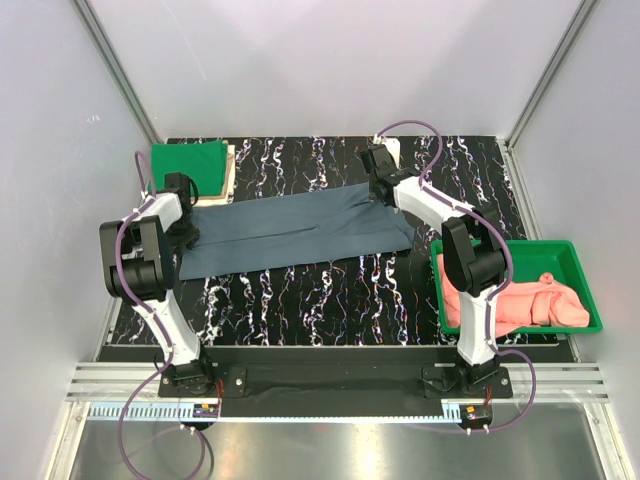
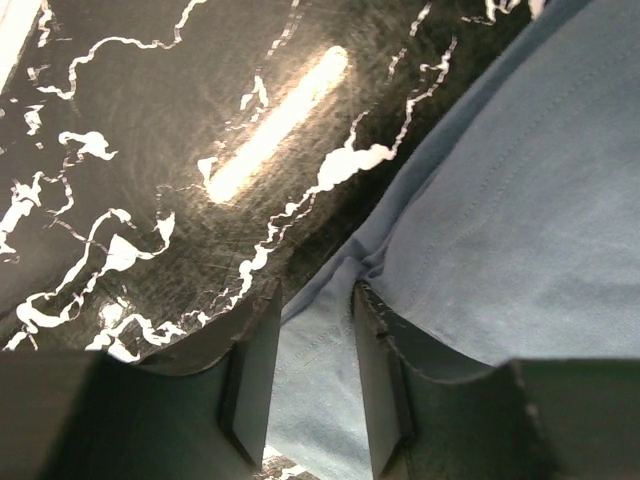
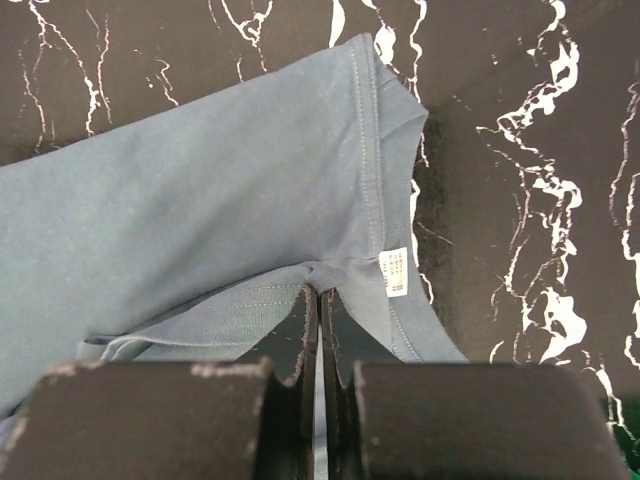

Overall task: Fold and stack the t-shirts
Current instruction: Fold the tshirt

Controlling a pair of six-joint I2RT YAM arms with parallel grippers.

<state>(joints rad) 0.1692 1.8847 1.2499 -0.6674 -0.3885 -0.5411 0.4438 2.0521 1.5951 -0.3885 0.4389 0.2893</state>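
Observation:
A grey-blue t-shirt lies folded lengthwise across the black marbled mat. My left gripper is at its left end. In the left wrist view the gripper is open, with shirt cloth lying between and under the fingers. My right gripper is at the shirt's far right corner. In the right wrist view it is shut on a pinch of the shirt beside a white tag. A folded green shirt lies on a beige one at the back left.
A green bin stands at the right edge of the mat and holds a crumpled pink shirt. A small white piece at the back is part of the right arm. Grey walls enclose the table on three sides.

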